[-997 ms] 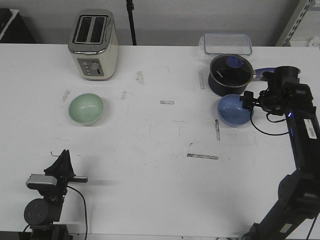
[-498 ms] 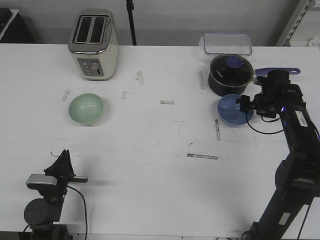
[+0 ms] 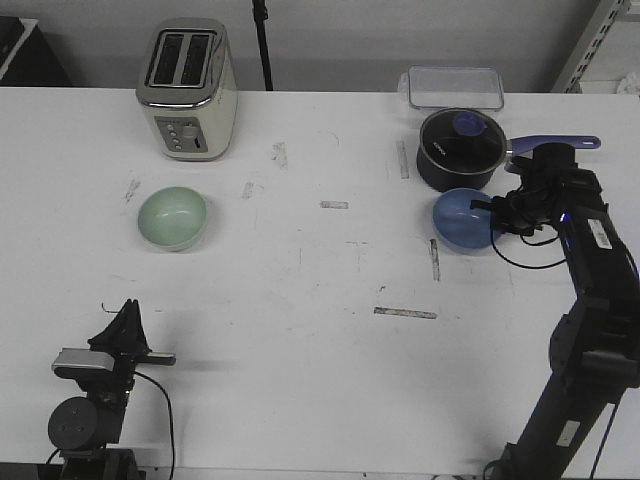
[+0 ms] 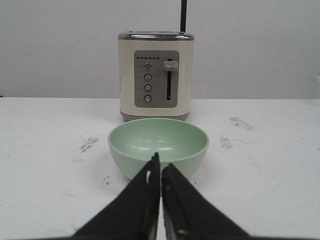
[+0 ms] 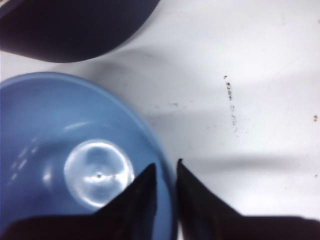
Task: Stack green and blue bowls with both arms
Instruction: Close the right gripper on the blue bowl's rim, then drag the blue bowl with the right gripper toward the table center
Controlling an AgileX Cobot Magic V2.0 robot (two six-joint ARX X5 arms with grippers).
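Observation:
The pale green bowl [image 3: 172, 217] sits upright on the left half of the table, in front of the toaster. My left gripper [image 3: 126, 312] is shut and empty near the table's front left edge, well short of that bowl; the left wrist view shows the green bowl [image 4: 158, 145] just beyond the closed gripper [image 4: 160, 162]. The blue bowl [image 3: 458, 222] is on the right, upright on the table. My right gripper [image 3: 488, 208] is shut on its right rim; the right wrist view shows one finger inside the blue bowl [image 5: 75, 165] and one outside, the gripper [image 5: 165, 167] pinching the wall.
A dark navy saucepan [image 3: 458, 148] with glass lid stands just behind the blue bowl, close to it [image 5: 65, 25]. A clear plastic container [image 3: 455, 87] is at the back right. A cream toaster [image 3: 187, 88] stands at the back left.
My right gripper has moved a little left and closed on the blue bowl's rim. The blue bowl has shifted slightly left. The left arm has not moved.

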